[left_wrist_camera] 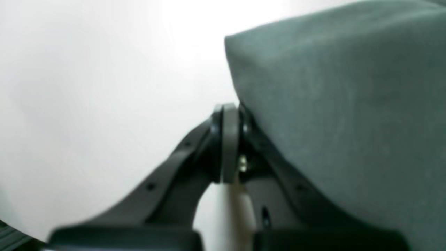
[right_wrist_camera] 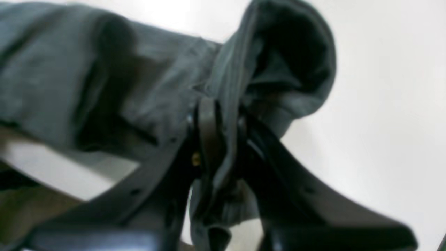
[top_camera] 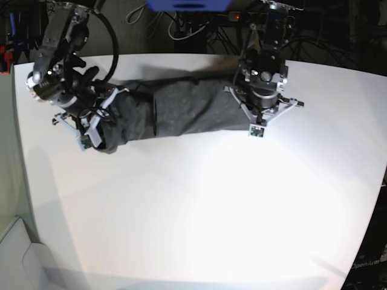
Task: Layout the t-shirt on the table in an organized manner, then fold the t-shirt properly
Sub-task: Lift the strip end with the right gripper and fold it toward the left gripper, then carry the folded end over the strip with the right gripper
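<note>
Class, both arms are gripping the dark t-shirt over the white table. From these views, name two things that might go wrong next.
1. The left gripper seems to pinch only a thin edge of the t-shirt; a pull might slip it free.
2. The right gripper holds a bunched wad with a sleeve rolled over, so that end may land creased on the table.

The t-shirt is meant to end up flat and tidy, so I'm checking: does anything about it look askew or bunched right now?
Yes. The t-shirt is stretched into a long band at the far side of the table. By the right gripper a sleeve-like opening bulges in a rumpled loop. The left gripper pinches the other end.
</note>
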Available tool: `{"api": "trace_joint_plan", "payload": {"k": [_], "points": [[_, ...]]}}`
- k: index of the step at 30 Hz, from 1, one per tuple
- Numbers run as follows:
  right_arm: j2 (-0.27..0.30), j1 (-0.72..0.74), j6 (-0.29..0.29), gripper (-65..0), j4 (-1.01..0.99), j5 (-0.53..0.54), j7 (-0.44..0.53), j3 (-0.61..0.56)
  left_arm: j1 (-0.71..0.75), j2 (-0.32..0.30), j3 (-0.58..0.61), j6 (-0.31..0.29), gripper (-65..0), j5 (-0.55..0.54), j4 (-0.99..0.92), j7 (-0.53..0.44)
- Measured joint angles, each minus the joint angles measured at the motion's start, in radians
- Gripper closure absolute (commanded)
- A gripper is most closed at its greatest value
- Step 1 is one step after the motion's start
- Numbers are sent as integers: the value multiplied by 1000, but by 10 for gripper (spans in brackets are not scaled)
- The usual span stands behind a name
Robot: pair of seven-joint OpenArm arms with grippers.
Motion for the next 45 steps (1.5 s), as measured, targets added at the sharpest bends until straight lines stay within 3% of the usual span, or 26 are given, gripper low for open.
{"api": "trace_joint_plan", "payload": {"k": [4, 9, 12, 22, 24, 28, 32, 36, 45], "points": [[1, -9, 0, 0, 40, 100, -6, -71, 0, -2, 0, 0, 0, -1, 3, 1], [2, 25, 0, 0, 41, 227, -121, -106, 0, -3, 0, -3, 0, -3, 8, 4], [4, 35, 0, 0, 42, 295, -119, -129, 15, -2, -14, -19, 0, -25, 64, 60], [4, 43, 0, 0, 41, 293, -124, -185, 46, 0, -163, -19, 0, -27, 233, 59], [4, 45, 0, 0, 41, 295, -124, -190, 55, 0, -189, -18, 0, -16, 266, 101], [4, 77, 0, 0, 42, 296, -126, -190, 63, -16, -264, -21, 0, -33, 252, 197], [4, 102, 0, 0, 42, 301, -154, -190, 114, -31, -316, -12, 0, -10, 178, 193], [5, 138, 0, 0, 42, 478, -201, -191, 90, -17, -306, -18, 0, -24, 143, 190], [10, 135, 0, 0, 42, 564, -215, -192, 51, 29, -264, 2, 0, 29, 78, 177]]}}
